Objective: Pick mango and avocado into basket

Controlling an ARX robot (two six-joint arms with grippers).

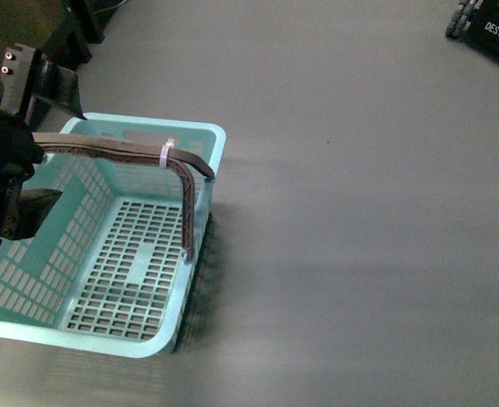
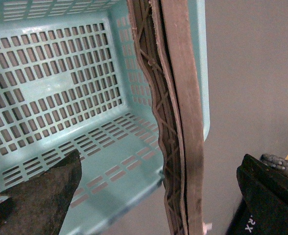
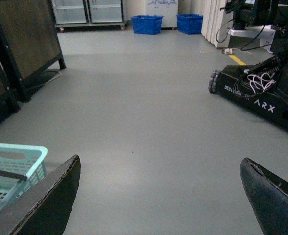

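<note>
The light turquoise basket (image 1: 200, 140) stands on the grey floor at the left of the front view, with nothing in it. Its brown handles (image 1: 122, 153), bound by a white tie (image 1: 166, 154), arch over it. My left gripper (image 1: 50, 148) is open with one finger on each side of the handles (image 2: 183, 98), above the basket's slotted floor (image 2: 51, 93). In the right wrist view my right gripper (image 3: 159, 160) is open over bare floor, with a corner of the basket (image 3: 16, 154) off to one side. The mango and the avocado are out of view.
Another ARX robot base (image 3: 261, 93) on wheels stands on the floor to the right, and its corner shows in the front view (image 1: 487, 30). Dark cabinets (image 3: 26, 44) and blue crates (image 3: 146, 23) stand further off. Grey floor (image 1: 360, 212) stretches right of the basket.
</note>
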